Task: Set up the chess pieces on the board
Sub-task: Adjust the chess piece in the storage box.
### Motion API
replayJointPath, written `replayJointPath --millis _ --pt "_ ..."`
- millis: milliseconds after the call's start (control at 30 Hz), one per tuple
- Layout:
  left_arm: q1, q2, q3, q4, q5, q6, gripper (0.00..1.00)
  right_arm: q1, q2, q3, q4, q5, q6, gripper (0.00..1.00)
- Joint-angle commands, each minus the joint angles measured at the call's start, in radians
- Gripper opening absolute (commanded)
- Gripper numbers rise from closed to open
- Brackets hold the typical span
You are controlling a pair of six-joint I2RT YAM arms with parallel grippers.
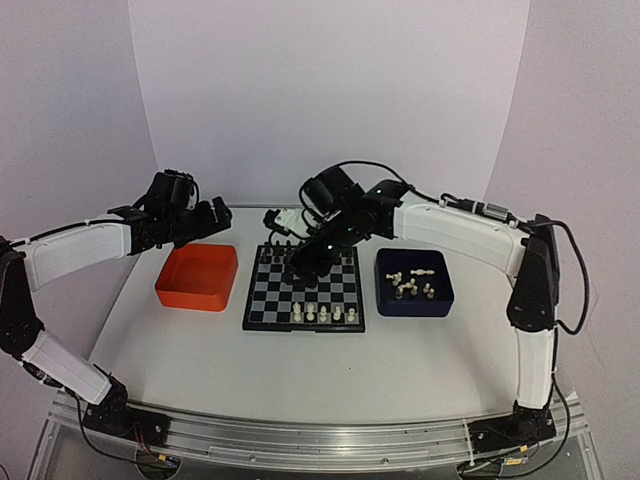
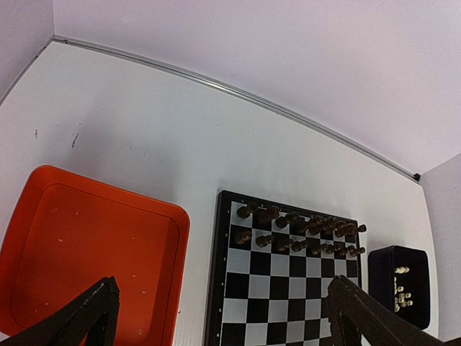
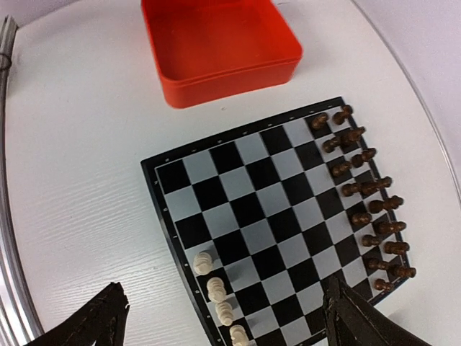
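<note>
Top external view showed the board lying flat at the middle of the table. A row of cream-white chess pieces stood upright along the board's near edge, on the side facing the arm bases. More of them lay loose in the dark blue tray just right of the board. The black chessmen filled the two ranks at the board's far edge. The orange tray sat just left of the board, not touching it.

The right claw hung over the middle of the board, above the squares. In the right wrist view its fingers stood wide apart with nothing between them, so the claw was released. That view also showed four white pieces below the claw, in a line on the board's edge squares opposite the black ranks.

The left claw was raised off the board's far left corner, near the far rim of the orange tray. Its fingers were likewise spread wide and gripped nothing.
</note>
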Motion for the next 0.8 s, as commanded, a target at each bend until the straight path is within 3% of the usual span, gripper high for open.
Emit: replayJointPath --millis 0,533,767 --pt "0.005 0.020 0.071 0.070 0.004 0.028 1.00 -0.110 -0.102 -0.057 0.063 -0.072 0.059 0.90" --pt "0.007 0.350 0.340 0.184 0.067 0.065 1.00 -0.564 -0.219 -0.242 0.050 -0.223 0.057 0.93" --pt "0.007 0.475 0.526 0.147 0.076 0.059 1.00 -0.650 -0.209 -0.239 -0.048 -0.174 0.051 0.97"
